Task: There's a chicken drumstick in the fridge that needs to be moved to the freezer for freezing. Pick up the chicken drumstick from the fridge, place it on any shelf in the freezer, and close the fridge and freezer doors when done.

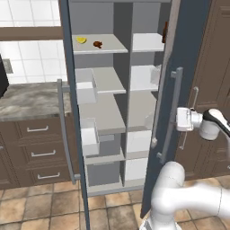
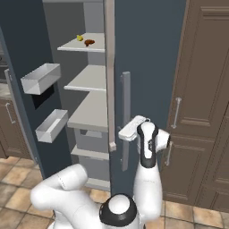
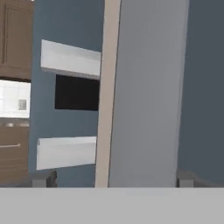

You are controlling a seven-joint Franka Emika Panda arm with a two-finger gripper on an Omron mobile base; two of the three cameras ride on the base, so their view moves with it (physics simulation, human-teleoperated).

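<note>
Both doors stand open. The drumstick (image 1: 97,44) lies on the freezer's (image 1: 101,90) top shelf (image 1: 108,45), just right of a lemon wedge (image 1: 81,40). The gripper (image 1: 179,119) is level with the handle (image 1: 171,117) of the fridge door (image 1: 188,67); its jaws look spread either side of the bar, though contact is unclear. The freezer door (image 2: 22,67) carries white bins (image 2: 40,78).
</note>
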